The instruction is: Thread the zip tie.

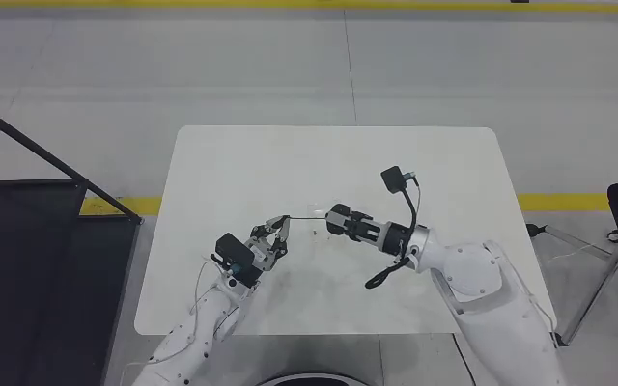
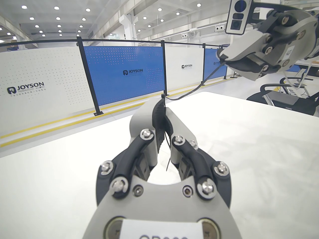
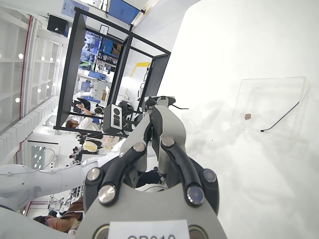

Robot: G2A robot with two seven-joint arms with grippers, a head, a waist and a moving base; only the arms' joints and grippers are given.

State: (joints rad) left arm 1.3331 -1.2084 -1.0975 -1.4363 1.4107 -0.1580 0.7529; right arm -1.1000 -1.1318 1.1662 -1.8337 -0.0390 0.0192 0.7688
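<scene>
Since the zip tie looks light and springy, left gripper and right gripper each clamp closed on one end, above the table.

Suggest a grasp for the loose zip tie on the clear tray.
Take the loose zip tie at mid-strap, coming straight down, fingers closing across its narrow width. It lies flat and thin on the clear tray, and both ends sit near the rim, so the middle likely gives most room.

L claw pinches zip tie; R claw grips far end.
</scene>
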